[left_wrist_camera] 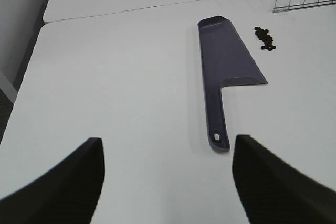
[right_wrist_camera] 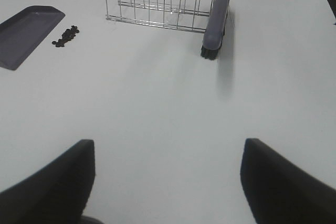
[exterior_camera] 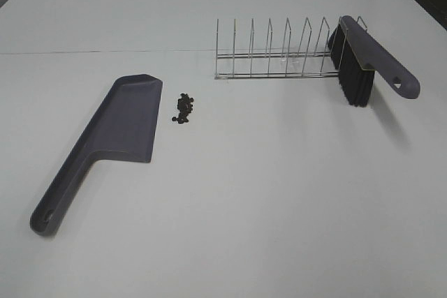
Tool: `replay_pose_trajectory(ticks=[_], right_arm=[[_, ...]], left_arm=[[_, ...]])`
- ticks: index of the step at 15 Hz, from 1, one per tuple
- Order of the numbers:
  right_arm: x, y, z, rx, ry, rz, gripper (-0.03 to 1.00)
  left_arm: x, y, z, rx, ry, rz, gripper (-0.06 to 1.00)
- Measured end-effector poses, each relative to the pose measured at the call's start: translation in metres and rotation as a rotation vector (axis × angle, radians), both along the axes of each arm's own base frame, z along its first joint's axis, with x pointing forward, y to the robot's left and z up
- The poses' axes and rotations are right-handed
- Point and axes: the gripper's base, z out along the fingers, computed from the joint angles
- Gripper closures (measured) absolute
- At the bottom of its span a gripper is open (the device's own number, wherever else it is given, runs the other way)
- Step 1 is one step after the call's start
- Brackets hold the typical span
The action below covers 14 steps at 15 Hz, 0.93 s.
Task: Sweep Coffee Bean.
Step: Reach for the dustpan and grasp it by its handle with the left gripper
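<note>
Tight dark cluster of coffee beans (exterior_camera: 184, 108) lay on the white worktop (exterior_camera: 279, 200), just beside the grey dustpan (exterior_camera: 119, 130) but not touching it. The grey brush (exterior_camera: 363, 61) leaned against one end of the wire rack (exterior_camera: 272, 54), bristles down, well apart from the beans. The left end effector (left_wrist_camera: 167, 142) and right end effector (right_wrist_camera: 169, 142) were both released, jaws spread wide, grasping nothing.

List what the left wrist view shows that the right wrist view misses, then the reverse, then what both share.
Only the left wrist view: the whole dustpan, handle and hanging hole included, and the open left pincer. Only the right wrist view: the brush propped at the end of the wire rack, and the open right pincer. Both: the coffee beans piled beside the dustpan's scoop, part of the rack, and the white table.
</note>
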Motion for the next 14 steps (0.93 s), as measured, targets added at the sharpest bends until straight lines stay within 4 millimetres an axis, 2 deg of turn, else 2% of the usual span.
replay_pose_trajectory(ticks=[14], right_arm=[[0.0000, 0.0000, 0.0000, 0.000, 0.000, 0.000, 0.33]], left_arm=[[0.0000, 0.0002, 0.0000, 0.002, 0.000, 0.001, 0.31]])
